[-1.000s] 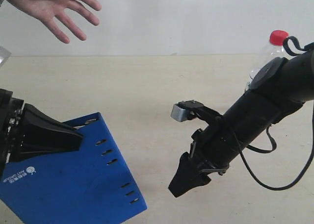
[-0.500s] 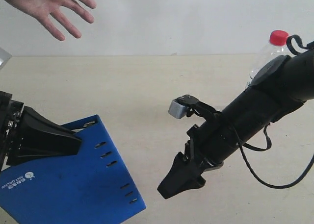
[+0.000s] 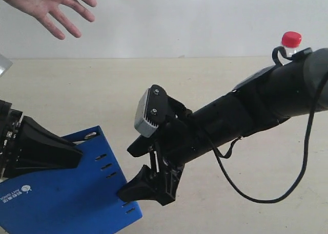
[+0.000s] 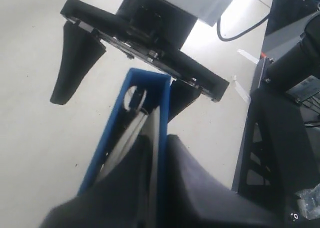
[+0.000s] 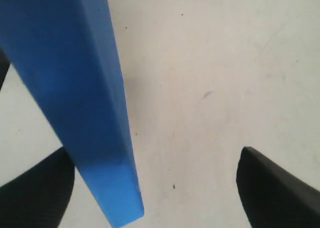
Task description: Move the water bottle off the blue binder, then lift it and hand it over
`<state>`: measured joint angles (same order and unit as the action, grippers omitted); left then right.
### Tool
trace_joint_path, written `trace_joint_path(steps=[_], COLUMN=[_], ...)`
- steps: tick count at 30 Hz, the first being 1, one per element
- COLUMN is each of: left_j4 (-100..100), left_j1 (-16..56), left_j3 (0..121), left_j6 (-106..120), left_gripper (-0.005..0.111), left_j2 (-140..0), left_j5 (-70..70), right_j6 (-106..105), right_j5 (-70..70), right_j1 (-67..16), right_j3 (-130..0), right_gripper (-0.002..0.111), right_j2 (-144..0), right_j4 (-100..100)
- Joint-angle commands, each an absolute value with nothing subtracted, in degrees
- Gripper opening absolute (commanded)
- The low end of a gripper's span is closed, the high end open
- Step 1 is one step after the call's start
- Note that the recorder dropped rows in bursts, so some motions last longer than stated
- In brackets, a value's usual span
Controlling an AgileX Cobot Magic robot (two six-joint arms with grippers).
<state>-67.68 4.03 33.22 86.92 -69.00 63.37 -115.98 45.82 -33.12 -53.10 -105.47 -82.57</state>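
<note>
My left gripper (image 3: pixel 77 154) is shut on the blue binder (image 3: pixel 66 203), which it holds tilted at the lower left. In the left wrist view the binder (image 4: pixel 111 135) runs edge-on between the left gripper's (image 4: pixel 159 144) fingers. My right gripper (image 3: pixel 146 185) is open and has reached across, and its fingers straddle the binder's slotted edge. In the right wrist view that binder edge (image 5: pixel 75 88) lies inside the right gripper (image 5: pixel 152 163), nearer one finger. The water bottle (image 3: pixel 291 39) stands at the back right, well away from the binder. Only its red cap shows above the right arm.
A person's open hand (image 3: pixel 48 6) hovers at the top left. The beige table (image 3: pixel 154 85) stretches behind the arms. A black frame and cables (image 4: pixel 290 113) stand past the table's edge in the left wrist view.
My right arm has swung left and up, from mid-table to the binder's slotted edge. It now hides most of the bottle. The binder has shifted slightly down and left.
</note>
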Motion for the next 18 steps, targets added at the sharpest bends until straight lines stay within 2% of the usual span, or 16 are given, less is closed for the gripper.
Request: trace_joint_path(steps=[1,8,18], left_j4=[-67.91,-67.91,-67.91], left_j1=[4.57,4.57,4.57], left_j3=[33.38,33.38,33.38], left_j6=[85.88,85.88,86.56], left_gripper=[0.004,0.004,0.004], left_j2=[-68.79,-68.79,-68.79], left_j5=[65.21,66.08,67.46], right_j6=[-122.07,-122.07,-122.07], right_j5=[43.71,41.63,49.54], right_j1=[-35.27,-35.93,-36.04], right_j3=[-53.25,-53.25,-54.75], right_gripper=[0.076,0.076,0.076], right_j2=[-105.85,-105.88,-108.71], right_j4=[-90.70,-91.55,-96.30])
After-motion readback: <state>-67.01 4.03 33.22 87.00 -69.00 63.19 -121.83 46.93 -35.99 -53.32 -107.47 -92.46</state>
